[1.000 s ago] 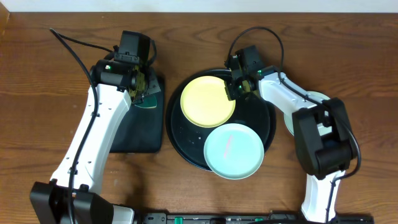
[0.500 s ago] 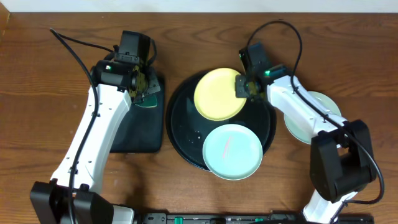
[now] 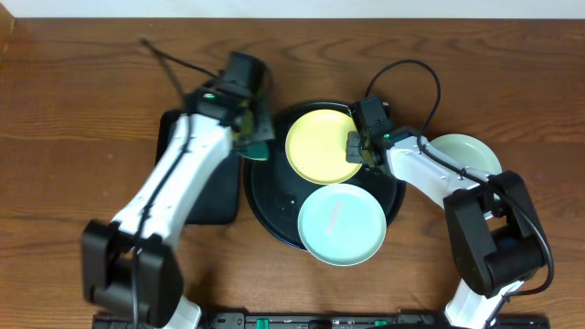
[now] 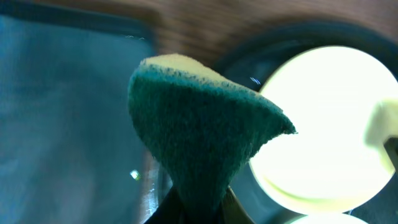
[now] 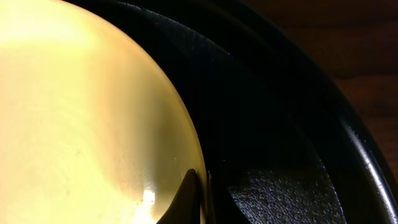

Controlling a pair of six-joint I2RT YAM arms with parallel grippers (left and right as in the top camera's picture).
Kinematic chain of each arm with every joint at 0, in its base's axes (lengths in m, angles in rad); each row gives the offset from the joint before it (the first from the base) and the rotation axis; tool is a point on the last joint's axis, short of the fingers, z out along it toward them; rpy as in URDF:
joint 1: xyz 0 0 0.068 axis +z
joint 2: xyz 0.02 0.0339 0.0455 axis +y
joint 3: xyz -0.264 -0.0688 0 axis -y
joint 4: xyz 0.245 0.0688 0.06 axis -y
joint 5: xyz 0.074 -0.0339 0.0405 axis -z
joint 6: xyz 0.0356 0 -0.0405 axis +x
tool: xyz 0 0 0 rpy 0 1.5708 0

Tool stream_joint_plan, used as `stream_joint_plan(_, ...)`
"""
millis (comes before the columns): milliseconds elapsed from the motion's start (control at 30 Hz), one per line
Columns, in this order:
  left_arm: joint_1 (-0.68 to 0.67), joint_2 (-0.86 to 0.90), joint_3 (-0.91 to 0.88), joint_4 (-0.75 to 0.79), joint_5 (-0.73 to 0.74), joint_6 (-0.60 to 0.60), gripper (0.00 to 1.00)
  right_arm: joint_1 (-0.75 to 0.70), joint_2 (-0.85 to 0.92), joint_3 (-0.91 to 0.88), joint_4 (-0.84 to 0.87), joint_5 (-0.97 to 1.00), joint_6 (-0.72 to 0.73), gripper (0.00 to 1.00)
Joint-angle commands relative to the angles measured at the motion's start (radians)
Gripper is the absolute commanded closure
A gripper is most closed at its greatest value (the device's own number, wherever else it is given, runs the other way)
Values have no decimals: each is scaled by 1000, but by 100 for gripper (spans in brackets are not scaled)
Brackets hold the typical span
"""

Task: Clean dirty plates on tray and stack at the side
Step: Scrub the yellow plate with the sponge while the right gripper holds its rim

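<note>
A pale yellow plate (image 3: pixel 320 146) lies in the back of the round black tray (image 3: pixel 265 208). My right gripper (image 3: pixel 358 150) is shut on the plate's right rim. In the right wrist view the rim (image 5: pixel 198 163) runs between the two fingers of that gripper (image 5: pixel 202 179). A mint-blue plate (image 3: pixel 343 222) rests on the tray's front, overhanging the rim. A second mint-blue plate (image 3: pixel 468 155) sits on the table at the right. My left gripper (image 3: pixel 254 137) is shut on a green sponge (image 4: pixel 205 134), held over the tray's left edge beside the yellow plate (image 4: pixel 323 124).
A black rectangular tray (image 3: pixel 196 196) lies left of the round one, under the left arm. Bare wood table surrounds both trays. The right arm's cable loops above the tray's back right.
The left arm has swung right from the rectangular tray to the round tray's left edge, carrying the sponge. The right arm has shifted the yellow plate slightly right.
</note>
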Motion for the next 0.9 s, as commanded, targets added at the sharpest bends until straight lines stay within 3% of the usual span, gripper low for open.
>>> stream_joint_plan(0, -62, 72, -6, 27, 47, 25, 93, 10, 8, -15, -3, 13, 10, 99)
stream_joint_plan(233, -160, 193, -6, 118, 47, 24, 93, 10, 8, -15, -3, 13, 10, 99)
stream_joint_plan(600, -217, 227, -7, 279, 46, 18, 93, 10, 8, -15, -3, 13, 10, 99)
stream_joint_plan(867, -217, 328, -7, 291, -40, -270, 93, 10, 8, -15, -3, 13, 10, 99)
